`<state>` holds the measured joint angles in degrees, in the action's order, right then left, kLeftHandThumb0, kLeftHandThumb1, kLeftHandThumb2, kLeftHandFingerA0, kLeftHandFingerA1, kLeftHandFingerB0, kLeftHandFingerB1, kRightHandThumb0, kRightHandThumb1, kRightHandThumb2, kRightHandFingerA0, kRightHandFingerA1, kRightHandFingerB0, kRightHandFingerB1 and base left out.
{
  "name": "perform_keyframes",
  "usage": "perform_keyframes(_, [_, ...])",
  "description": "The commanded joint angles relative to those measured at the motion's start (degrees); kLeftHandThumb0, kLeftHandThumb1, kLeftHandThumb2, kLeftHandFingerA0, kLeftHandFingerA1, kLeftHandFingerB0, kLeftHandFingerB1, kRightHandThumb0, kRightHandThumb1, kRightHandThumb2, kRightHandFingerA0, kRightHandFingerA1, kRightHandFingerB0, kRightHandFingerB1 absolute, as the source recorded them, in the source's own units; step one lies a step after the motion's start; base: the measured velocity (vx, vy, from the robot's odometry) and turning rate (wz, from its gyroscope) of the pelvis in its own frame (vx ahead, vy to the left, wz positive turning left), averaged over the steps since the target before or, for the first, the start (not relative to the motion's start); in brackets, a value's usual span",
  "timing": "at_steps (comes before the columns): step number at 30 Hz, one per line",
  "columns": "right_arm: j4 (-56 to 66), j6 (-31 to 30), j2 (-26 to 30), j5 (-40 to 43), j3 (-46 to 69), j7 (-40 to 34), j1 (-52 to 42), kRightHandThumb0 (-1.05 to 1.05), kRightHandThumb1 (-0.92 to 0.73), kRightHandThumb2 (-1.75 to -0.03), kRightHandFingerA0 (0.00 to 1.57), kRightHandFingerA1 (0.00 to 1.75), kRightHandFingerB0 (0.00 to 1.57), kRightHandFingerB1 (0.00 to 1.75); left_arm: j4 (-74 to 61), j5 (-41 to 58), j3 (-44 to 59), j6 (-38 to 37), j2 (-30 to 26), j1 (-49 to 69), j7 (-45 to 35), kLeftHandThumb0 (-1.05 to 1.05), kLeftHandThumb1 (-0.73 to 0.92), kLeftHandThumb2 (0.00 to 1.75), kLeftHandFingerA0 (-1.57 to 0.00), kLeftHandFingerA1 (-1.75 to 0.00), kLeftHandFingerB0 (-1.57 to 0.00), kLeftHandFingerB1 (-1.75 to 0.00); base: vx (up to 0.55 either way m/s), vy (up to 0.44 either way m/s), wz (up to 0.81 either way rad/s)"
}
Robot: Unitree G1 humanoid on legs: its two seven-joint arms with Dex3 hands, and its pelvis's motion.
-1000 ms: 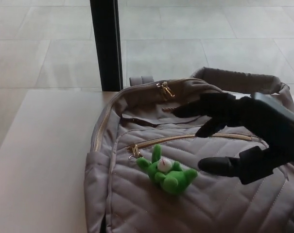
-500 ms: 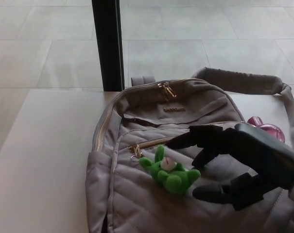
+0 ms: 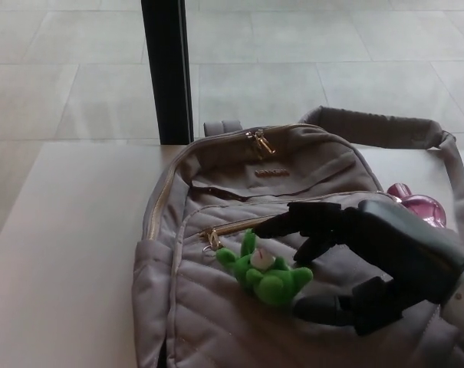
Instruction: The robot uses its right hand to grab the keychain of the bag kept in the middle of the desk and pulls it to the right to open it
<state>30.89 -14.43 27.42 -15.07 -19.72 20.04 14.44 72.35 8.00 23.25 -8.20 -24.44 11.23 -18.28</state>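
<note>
A grey bag (image 3: pixel 293 253) is laid flat on the desk (image 3: pixel 63 253). The right hand (image 3: pixel 362 261) is held spread, empty, just right of the green keychain (image 3: pixel 264 270). Grasping is judged pending; closure on the toy is needed.

1 bag (image 3: pixel 239 192), 1 keychain (image 3: pixel 266 272), 1 pink obj (image 3: pixel 419 205), 1 hand (image 3: pixel 370 261)

Your robot's right hand (image 3: pixel 370 264) was matte black: a blocky, flat-topped palm housing, thick rounded fingers (image 3: pixel 293 225), and a pale section at the wrist.
</note>
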Motion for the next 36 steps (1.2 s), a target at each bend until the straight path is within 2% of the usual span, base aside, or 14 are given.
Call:
perform_keyframes(1, [0.6, -1.9, -0.4, -3.5, -0.8, 1.6, 0.4, -0.67, -0.6, -0.59, 0.72, 0.68, 0.45, 0.39, 0.2, 1.1, 0.4, -0.1, -0.4, -0.2, 0.0, -0.55, 0.57, 0.91, -0.52, -0.63, -0.38, -0.52, 0.0, 0.0, 0.0])
perform_keyframes(3, [0.3, -1.7, -0.6, -4.2, -0.9, 1.4, 0.2, -0.68, -0.45, -0.88, 0.72, 0.74, 0.4, 0.52, 0.8, 1.0, 0.5, -0.7, -0.5, -0.2, -0.8, -0.55, 0.71, 0.61, -0.56, -0.53, -0.42, -0.38, 0.0, 0.0, 0.0])
perform_keyframes(9, [-0.8, 0.2, 1.6, -6.6, -1.5, 2.8, -0.8, -0.71, -0.58, -0.58, 0.74, 0.77, 0.4, 0.41, 0.9, 0.3, -0.2, -1.2, -0.4, -0.2, 0.4, -0.57, 0.58, 0.92, -0.52, -0.63, -0.38, -0.52, 0.0, 0.0, 0.0])
perform_keyframes(10, [-0.4, -1.2, 2.7, -9.1, -2.6, 3.7, -1.0, -0.73, -0.57, -0.58, 0.74, 0.78, 0.37, 0.4, 0.2, 0.2, -0.5, -1.1, -0.7, -0.3, 0.2, -0.55, 0.73, 0.62, -0.57, -0.52, -0.44, -0.39, 0.0, 0.0, 0.0])
perform_keyframes(16, [-0.4, -1.8, 2.5, -12.2, -5.2, 4.2, -1.4, -0.68, -0.56, -0.57, 0.94, 0.9, 0.33, 0.41, -0.4, -0.1, -1.2, -0.9, -0.8, -0.4, 1.0, -0.55, 0.73, 0.62, -0.61, -0.54, -0.46, -0.4, 0.0, 0.0, 0.0])
perform_keyframes(17, [-0.5, -1.6, 2.2, -13.3, -6.0, 4.1, -1.2, -0.71, -0.44, -0.86, 0.96, 0.92, 0.26, 0.49, -0.4, -0.3, -1.4, -1.1, -0.8, -0.6, 1.1, -0.55, 0.73, 0.62, -0.62, -0.55, -0.46, -0.39, 0.0, 0.0, 0.0])
perform_keyframes(22, [-1.0, -1.5, 1.1, -15.4, -8.2, 5.0, 0.2, -0.7, -0.59, -0.58, 0.98, 0.87, 0.31, 0.4, -0.3, -0.4, -2.0, -1.5, -1.1, -0.7, 0.4, -0.56, 0.75, 0.63, -0.6, -0.54, -0.43, -0.39, 0.0, 0.0, 0.0])
perform_keyframes(25, [-1.1, -1.7, 0.3, -17.0, -9.5, 5.2, 1.2, -0.68, -0.61, -0.59, 0.95, 0.86, 0.31, 0.39, 0.1, 0.2, -1.5, -1.0, -1.0, -1.0, 0.7, -0.6, 0.59, 0.94, -0.57, -0.65, -0.38, -0.53, 0.0, 0.0, 0.0])
perform_keyframes(26, [-1.1, -1.6, 0.2, -17.3, -9.6, 5.2, 1.1, -0.63, -0.63, -0.59, 0.93, 0.87, 0.29, 0.41, 0.5, 0.1, -1.5, -0.6, -1.0, -1.3, 0.9, -0.57, 0.74, 0.63, -0.63, -0.52, -0.44, -0.38, 0.0, 0.0, 0.0])
perform_keyframes(27, [-1.3, -1.0, 0.2, -17.7, -9.7, 4.8, 1.0, -0.6, -0.5, -0.88, 0.95, 0.95, 0.24, 0.52, 0.7, -0.3, -1.8, -0.9, -1.0, -1.3, 1.4, -0.58, 0.74, 0.63, -0.62, -0.5, -0.44, -0.38, 0.0, 0.0, 0.0])
perform_keyframes(30, [-2.0, 1.2, -0.1, -18.4, -9.1, 2.6, -0.3, -0.4, -0.7, -0.61, 1.06, 1.08, 0.4, 0.43, 0.5, -0.8, -2.3, -1.9, -1.0, -1.0, 1.7, -0.57, 0.76, 0.64, -0.63, -0.5, -0.45, -0.39, 0.0, 0.0, 0.0])
perform_keyframes(33, [-3.0, 3.4, -0.6, -19.4, -7.9, -1.3, -2.8, -0.26, -0.67, -0.86, 1.12, 1.46, 0.62, 0.55, -0.5, -0.3, -2.4, -2.6, -1.1, -0.4, 0.7, -0.59, 0.76, 0.63, -0.6, -0.52, -0.43, -0.38, 0.0, 0.0, 0.0])
perform_keyframes(34, [-3.4, 3.8, -0.5, -20.1, -7.6, -1.8, -3.2, -0.23, -0.64, -0.96, 1.1, 1.61, 0.66, 0.58, -0.4, -0.2, -2.3, -2.2, -0.9, -0.6, 1.2, -0.6, 0.59, 0.96, -0.57, -0.65, -0.4, -0.54, 0.0, 0.0, 0.0])
perform_keyframes(36, [-4.0, 4.7, 0.4, -21.4, -6.7, -2.2, -3.4, -0.26, -0.63, -0.95, 1.05, 1.74, 0.67, 0.59, 0.6, -0.2, -2.3, -2.6, -0.8, -0.9, 0.5, -0.59, 0.75, 0.63, -0.62, -0.5, -0.44, -0.39, 0.0, 0.0, 0.0])
